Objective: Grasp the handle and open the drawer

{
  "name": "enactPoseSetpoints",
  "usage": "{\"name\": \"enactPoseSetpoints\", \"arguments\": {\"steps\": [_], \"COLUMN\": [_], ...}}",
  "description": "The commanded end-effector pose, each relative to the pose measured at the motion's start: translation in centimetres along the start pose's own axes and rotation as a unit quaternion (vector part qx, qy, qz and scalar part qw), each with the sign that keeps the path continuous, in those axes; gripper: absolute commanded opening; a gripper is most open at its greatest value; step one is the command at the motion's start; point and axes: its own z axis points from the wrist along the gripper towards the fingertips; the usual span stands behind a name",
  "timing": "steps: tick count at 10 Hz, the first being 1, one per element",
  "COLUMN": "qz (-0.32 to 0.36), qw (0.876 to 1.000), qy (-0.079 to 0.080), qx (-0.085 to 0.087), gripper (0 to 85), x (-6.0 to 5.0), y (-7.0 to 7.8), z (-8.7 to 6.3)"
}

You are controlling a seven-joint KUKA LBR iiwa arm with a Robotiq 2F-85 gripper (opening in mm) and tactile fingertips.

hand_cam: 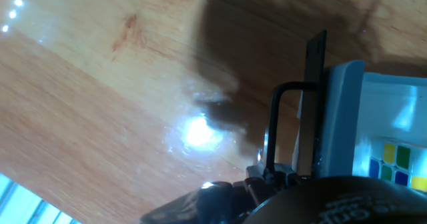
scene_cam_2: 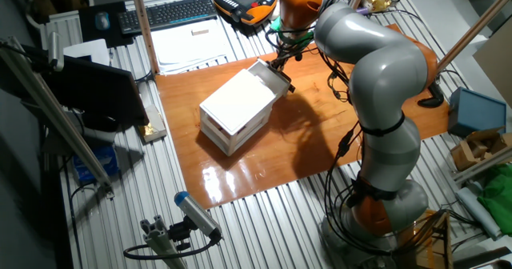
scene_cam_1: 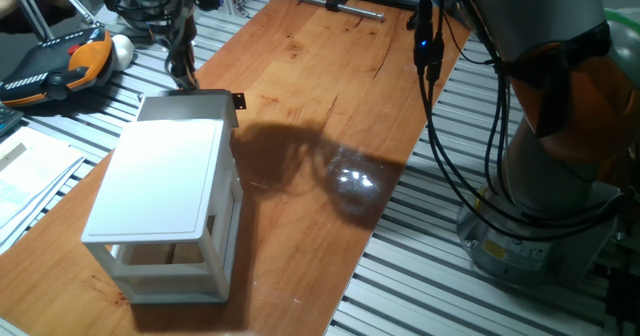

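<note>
From one fixed view, the drawer (scene_cam_1: 188, 107) juts out of the white cabinet (scene_cam_1: 160, 194) at its far end, the gripper (scene_cam_1: 182, 68) just behind it, its jaw gap unreadable. The other fixed view shows the gripper (scene_cam_2: 282, 54) at the drawer (scene_cam_2: 268, 76). In the hand view, the thin black handle (hand_cam: 313, 84) stands on the drawer (hand_cam: 343, 117) front; whether the fingers clamp it cannot be told.
</note>
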Motion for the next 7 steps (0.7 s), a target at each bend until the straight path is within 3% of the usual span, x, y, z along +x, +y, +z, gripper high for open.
{"name": "enactPoseSetpoints", "arguments": {"steps": [1,7], "qz": [0.0,0.002], "qw": [1.0,1.0], "qy": [0.0,-0.001], "qx": [0.001,0.001], "gripper": [0.7,0.7], "x": [-0.1,-0.7], "y": [0.3,1.8], "z": [0.0,0.0]}}
